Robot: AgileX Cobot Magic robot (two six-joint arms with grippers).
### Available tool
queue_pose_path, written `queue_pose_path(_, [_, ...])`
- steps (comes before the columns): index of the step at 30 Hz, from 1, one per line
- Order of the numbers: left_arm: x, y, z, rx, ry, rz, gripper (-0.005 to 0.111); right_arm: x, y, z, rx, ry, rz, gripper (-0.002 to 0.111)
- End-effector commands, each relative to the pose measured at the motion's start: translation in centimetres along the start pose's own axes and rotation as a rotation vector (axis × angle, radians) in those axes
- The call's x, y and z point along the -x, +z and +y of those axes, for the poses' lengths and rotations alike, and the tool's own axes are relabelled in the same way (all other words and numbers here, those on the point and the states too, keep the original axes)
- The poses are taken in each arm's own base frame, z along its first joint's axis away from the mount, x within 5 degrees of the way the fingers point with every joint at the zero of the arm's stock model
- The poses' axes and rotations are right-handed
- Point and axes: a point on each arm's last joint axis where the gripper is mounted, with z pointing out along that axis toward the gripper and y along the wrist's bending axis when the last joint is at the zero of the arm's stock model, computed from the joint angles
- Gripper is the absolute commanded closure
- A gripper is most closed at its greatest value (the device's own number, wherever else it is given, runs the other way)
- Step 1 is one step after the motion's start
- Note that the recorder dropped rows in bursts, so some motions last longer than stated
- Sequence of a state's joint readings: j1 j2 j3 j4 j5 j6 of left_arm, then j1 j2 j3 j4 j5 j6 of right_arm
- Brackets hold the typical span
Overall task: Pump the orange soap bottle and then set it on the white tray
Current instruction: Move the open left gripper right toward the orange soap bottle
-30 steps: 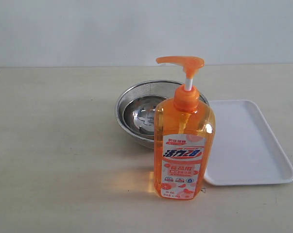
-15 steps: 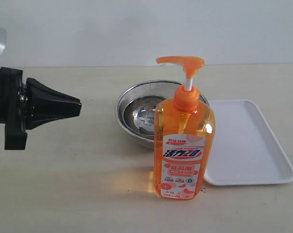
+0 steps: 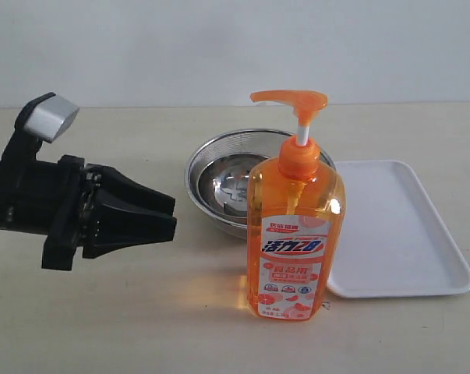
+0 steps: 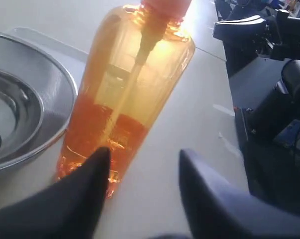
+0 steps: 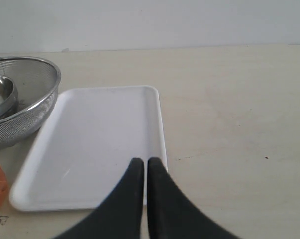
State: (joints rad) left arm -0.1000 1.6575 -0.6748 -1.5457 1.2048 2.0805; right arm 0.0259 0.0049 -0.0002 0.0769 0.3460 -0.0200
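Note:
The orange soap bottle (image 3: 295, 226) stands upright on the table in front of the steel bowl, its pump head (image 3: 291, 99) raised on a white stem. To its right lies the white tray (image 3: 394, 230), with nothing on it. My left gripper (image 3: 174, 212) points at the bottle from the left, a short gap away; in the left wrist view its jaws (image 4: 142, 158) are open with the bottle (image 4: 125, 94) just ahead and nothing between them. My right gripper (image 5: 144, 162) is shut, short of the near edge of the tray (image 5: 90, 144), and does not show in the exterior view.
A round steel mesh bowl (image 3: 235, 183) with a smaller steel dish inside sits behind the bottle, touching the tray's left side. A pale wall runs along the table's far edge. Dark equipment (image 4: 269, 64) stands beyond the table in the left wrist view.
My left arm has come in from the left edge toward the bottle, and its jaws have parted. The bottle, bowl and tray have not moved.

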Motion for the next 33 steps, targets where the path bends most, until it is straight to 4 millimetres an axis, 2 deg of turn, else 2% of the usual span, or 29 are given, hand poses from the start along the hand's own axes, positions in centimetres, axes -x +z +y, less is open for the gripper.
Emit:
queue_pose_path(1, [0.4,0.2,0.1,0.008,-0.019,-0.054,0.028,0.1,0.0,0.0,-0.006,-0.005,-0.018,0.108])
queue_pose_path(4, [0.8,0.1,0.4,0.033,-0.038,-0.099,0.011,0.1,0.0,0.0,-0.006,-0.005,-0.018,0.108])
queue_pose_path(8, [1.2,0.1,0.6,0.060,-0.060,-0.146,0.003,0.1,0.0,0.0,-0.006,-0.005,-0.018,0.108])
queue_pose_path(15, [1.3,0.0,0.7,0.071,-0.019,-0.154,0.003,0.1,0.0,0.0,-0.006,-0.005,-0.018,0.108])
queue_pose_path(17, [1.1,0.1,0.5,0.030,0.028,-0.087,0.003,0.1,0.0,0.0,-0.006,-0.005,-0.018,0.108])
queue_pose_path(19, [0.0,0.5,1.0,0.056,0.134,0.124,0.003,0.1,0.0,0.0,-0.006,-0.005,-0.018,0.108])
queue_pose_path(24, [1.0,3.3,-0.1,0.001,0.271,0.222,0.003,0.1,0.0,0.0,-0.006,-0.005,-0.018,0.108])
queue_pose_path(26, [1.4,4.9,0.0,0.068,0.358,0.300,0.003,0.1,0.0,0.0,-0.006,-0.005,-0.018,0.108])
queue_pose_path(30, [1.7,5.6,0.4,0.067,0.368,0.305,0.003,0.1,0.0,0.0,-0.006,-0.005,-0.018,0.108])
queue_pose_path(33, [1.4,6.6,1.5,0.024,0.331,0.289,0.003,0.1,0.0,0.0,-0.006,-0.005,-0.018,0.108])
